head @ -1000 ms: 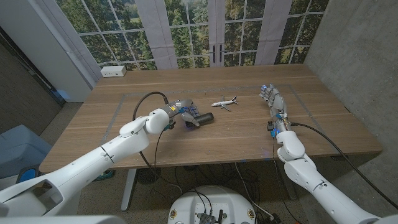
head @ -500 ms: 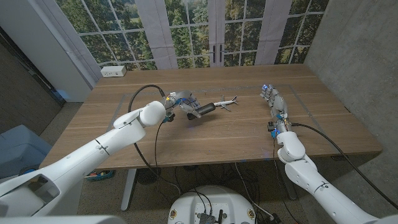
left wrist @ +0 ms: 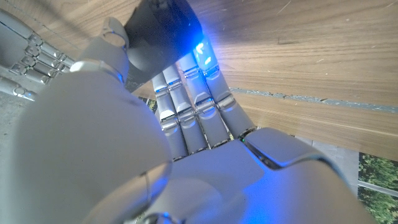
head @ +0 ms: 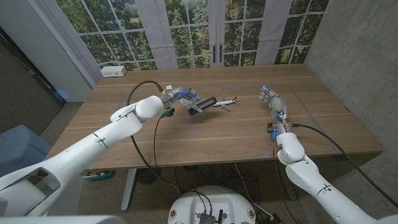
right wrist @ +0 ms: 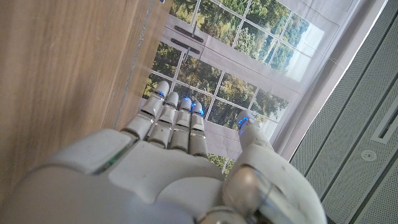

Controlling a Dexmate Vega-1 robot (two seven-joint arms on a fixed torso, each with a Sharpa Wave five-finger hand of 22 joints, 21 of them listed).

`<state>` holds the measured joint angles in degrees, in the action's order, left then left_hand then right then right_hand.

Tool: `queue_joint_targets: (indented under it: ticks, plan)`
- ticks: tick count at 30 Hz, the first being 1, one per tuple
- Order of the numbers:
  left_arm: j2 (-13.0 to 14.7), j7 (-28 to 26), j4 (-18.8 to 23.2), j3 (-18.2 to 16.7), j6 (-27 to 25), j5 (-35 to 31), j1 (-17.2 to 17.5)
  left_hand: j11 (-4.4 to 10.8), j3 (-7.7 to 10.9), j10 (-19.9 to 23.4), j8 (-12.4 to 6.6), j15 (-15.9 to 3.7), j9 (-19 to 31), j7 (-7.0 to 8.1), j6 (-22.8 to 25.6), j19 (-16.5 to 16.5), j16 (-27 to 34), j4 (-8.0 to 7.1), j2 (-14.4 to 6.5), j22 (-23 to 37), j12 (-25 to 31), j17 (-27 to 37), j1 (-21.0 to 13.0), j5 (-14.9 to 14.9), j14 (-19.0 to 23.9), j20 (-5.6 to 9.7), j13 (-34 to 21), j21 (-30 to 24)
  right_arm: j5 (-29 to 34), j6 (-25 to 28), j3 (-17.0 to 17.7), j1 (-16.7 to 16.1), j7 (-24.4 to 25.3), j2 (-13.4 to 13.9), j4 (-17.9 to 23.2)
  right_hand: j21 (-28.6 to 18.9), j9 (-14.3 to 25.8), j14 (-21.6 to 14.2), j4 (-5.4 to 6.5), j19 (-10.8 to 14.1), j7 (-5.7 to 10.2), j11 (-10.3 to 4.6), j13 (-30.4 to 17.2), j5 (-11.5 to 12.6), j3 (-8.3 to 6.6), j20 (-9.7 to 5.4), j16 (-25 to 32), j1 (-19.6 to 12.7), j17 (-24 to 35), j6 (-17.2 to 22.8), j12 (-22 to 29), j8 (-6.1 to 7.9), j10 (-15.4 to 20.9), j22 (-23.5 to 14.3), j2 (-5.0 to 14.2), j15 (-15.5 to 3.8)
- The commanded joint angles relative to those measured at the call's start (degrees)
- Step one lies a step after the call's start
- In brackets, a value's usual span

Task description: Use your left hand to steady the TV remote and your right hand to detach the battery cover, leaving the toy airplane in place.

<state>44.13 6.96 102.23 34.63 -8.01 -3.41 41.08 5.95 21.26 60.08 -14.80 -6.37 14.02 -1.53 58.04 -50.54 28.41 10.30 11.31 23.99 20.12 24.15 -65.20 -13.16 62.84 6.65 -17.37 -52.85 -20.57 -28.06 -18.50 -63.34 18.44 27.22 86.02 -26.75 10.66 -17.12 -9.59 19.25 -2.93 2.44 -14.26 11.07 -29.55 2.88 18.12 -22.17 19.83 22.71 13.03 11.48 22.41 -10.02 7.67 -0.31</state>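
My left hand [head: 182, 99] grips the dark TV remote [head: 203, 105] by one end and holds it raised over the table's middle. The remote's free end points at the white toy airplane [head: 225, 102] and nearly reaches it. In the left wrist view the remote [left wrist: 158, 31] lies across my curled fingers [left wrist: 193, 93]. My right hand [head: 273, 101] stands at the table's right side with its fingers straight and nothing in it, well apart from the airplane. The right wrist view shows those fingers [right wrist: 177, 121] stretched out beside the wooden table [right wrist: 56, 68].
A white socket box [head: 114, 71] sits at the table's far left edge. A faint taped rectangle [head: 124, 95] marks the work area on the wood. A black cable [head: 146, 87] loops off my left wrist. Windows stand behind the table.
My left hand has lifted the remote off the table, close to the airplane. The right hand has stayed still.
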Motion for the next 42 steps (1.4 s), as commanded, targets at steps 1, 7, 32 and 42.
queue_joint_targets:
  ticks: [1,7,32,42]
  plan:
    - [-1.15,-1.15,-3.10,-0.13,5.67,3.54,-0.96,2.27,-0.10,1.98,0.26,-7.41,0.22,-0.50,0.37,0.52,0.24,-0.16,-14.29,0.26,-0.07,0.43,-15.13,-0.38,4.78,5.72,-0.20,-0.74,2.32,6.23,-0.19,-1.80,3.67,1.30,5.73,-0.19,0.19,-0.73,0.07,0.59,-0.52,-0.56,-0.14,0.05,0.45,0.21,0.44,0.12,0.20,-0.10,0.04,-0.09,0.04,-0.24,-1.32,0.06]
    - [-1.79,-2.14,-4.07,-0.09,7.59,3.35,-1.47,2.17,-0.18,2.00,0.46,-7.40,0.21,-0.43,0.39,0.83,0.24,-0.18,-14.26,0.43,-0.14,0.74,-15.22,-0.44,4.69,5.71,-0.33,-1.34,3.98,10.61,-0.73,-2.46,5.86,1.93,9.43,-0.17,0.23,-1.04,-0.11,0.90,-0.76,-0.10,-0.25,0.02,0.69,0.27,0.65,-0.15,0.34,-0.29,0.12,-0.09,0.18,-0.27,-1.74,0.15]
    - [-4.08,-1.59,-9.84,0.73,13.27,3.50,-4.54,2.17,-0.41,2.17,1.07,-7.39,0.20,-0.49,0.75,2.00,0.21,-0.19,-14.08,0.88,-0.55,1.92,-15.60,-0.64,4.48,5.63,-0.53,-3.59,13.05,24.46,-5.34,-0.22,12.08,2.40,17.21,0.01,0.39,-0.58,-0.77,1.77,-0.84,-0.25,-0.68,-0.27,1.50,1.16,0.80,-1.85,0.87,-0.19,0.20,0.33,0.11,-0.36,-3.85,0.48]
    - [-4.44,-1.58,-10.79,0.80,14.49,3.23,-5.02,2.28,-0.47,2.23,1.30,-7.38,0.21,-0.37,0.82,2.47,0.18,-0.22,-14.01,0.97,-0.70,2.33,-15.68,-0.70,4.45,5.59,-0.63,-4.40,15.90,27.64,-7.06,0.70,14.01,1.92,18.46,-0.08,0.50,-1.90,-0.57,2.83,-0.83,-0.36,-1.07,-0.52,2.09,1.52,1.57,-2.74,1.26,1.03,0.86,0.92,1.50,-0.42,-4.85,-0.22]
